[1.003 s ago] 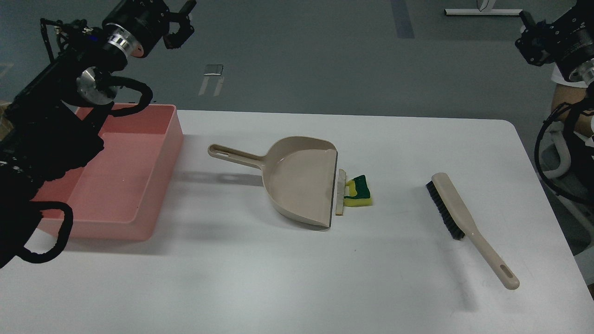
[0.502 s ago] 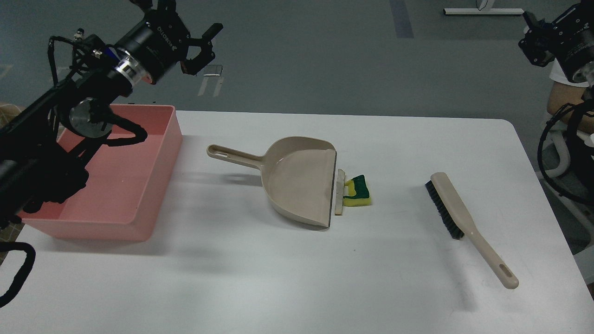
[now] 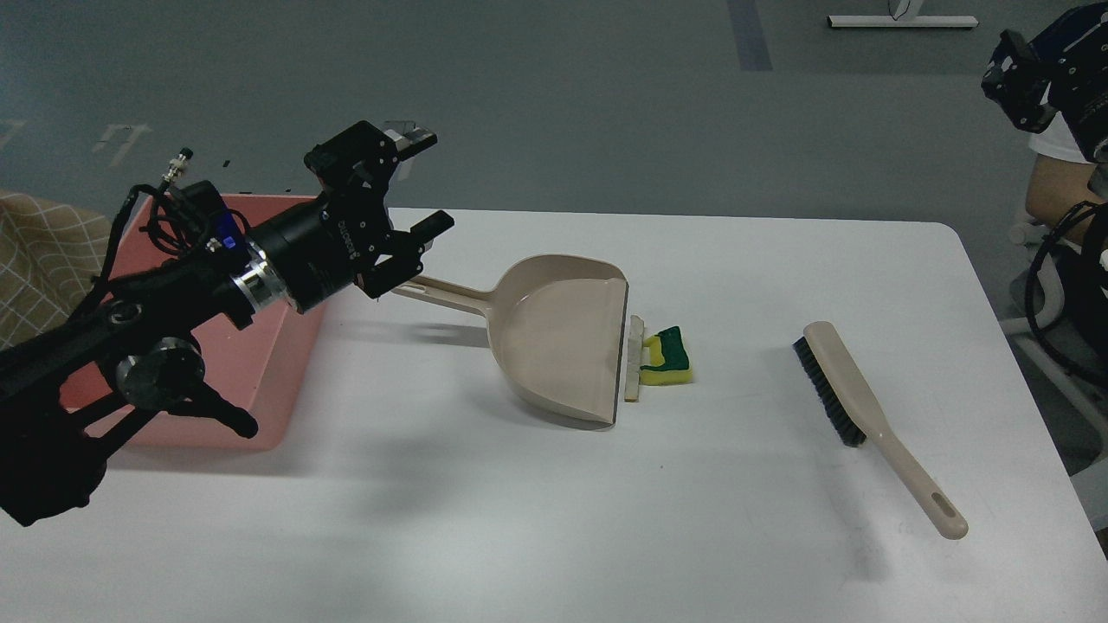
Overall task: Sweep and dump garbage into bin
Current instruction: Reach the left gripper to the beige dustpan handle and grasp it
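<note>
The garbage lies on the white table just right of the beige dustpan's point(image 3: 563, 333) front lip: a thin whitish strip point(image 3: 635, 359) against the lip, and a yellow sponge chunk with a green top point(image 3: 668, 356) touching it. The pink bin point(image 3: 290, 363) stands at the left, mostly hidden by my left arm. My left gripper point(image 3: 426, 182) is open and empty, over the end of the dustpan's handle point(image 3: 450, 297). My right gripper point(image 3: 1014, 67) is high at the far right edge, dark and small. The beige brush point(image 3: 857, 402) lies at the right.
The white table's point(image 3: 519, 519) right edge runs past the brush. A tan checked cloth point(image 3: 43, 260) shows at the far left behind the bin. A person's arm and cables are at the right edge.
My left arm has swung down and to the right, from above the bin's back corner to the dustpan's handle end. The right arm has drifted slightly to the right.
</note>
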Robot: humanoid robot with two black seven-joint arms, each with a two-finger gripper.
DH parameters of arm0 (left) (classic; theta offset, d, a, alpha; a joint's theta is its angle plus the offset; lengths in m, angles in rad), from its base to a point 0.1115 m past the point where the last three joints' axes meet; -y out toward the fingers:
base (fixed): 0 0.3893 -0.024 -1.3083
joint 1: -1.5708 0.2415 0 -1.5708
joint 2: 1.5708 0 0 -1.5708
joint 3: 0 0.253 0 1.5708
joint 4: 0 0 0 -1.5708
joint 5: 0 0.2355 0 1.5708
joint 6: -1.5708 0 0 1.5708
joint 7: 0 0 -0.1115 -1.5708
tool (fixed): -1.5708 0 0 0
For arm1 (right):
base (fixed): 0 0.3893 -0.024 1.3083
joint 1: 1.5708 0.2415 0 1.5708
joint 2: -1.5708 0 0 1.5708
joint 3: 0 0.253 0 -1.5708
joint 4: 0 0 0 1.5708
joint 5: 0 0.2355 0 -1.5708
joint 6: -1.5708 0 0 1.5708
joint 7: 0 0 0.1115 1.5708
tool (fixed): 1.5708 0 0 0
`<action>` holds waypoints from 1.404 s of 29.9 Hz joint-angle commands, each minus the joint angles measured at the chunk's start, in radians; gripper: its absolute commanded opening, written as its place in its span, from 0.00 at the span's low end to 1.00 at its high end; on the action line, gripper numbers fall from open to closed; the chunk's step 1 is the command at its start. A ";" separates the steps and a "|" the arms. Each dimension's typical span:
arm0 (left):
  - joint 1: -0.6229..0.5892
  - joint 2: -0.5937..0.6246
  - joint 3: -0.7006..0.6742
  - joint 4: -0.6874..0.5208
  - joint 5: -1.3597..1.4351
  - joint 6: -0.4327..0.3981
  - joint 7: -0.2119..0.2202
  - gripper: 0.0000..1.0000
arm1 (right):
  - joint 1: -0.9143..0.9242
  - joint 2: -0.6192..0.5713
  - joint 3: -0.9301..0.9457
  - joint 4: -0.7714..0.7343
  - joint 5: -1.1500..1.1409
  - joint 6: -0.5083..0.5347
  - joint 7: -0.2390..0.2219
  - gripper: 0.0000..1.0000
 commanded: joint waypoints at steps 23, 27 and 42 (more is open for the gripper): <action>0.036 -0.246 0.059 0.277 0.193 0.173 0.130 0.59 | 0.001 -0.035 0.000 0.010 0.000 0.000 -0.005 1.00; 0.019 -0.263 0.062 0.306 0.191 0.176 0.135 0.60 | 0.001 -0.037 0.000 0.011 0.000 0.000 -0.005 1.00; -0.010 -0.265 0.062 0.410 0.189 0.198 0.198 0.62 | -0.001 -0.035 0.000 0.013 0.002 -0.009 -0.008 1.00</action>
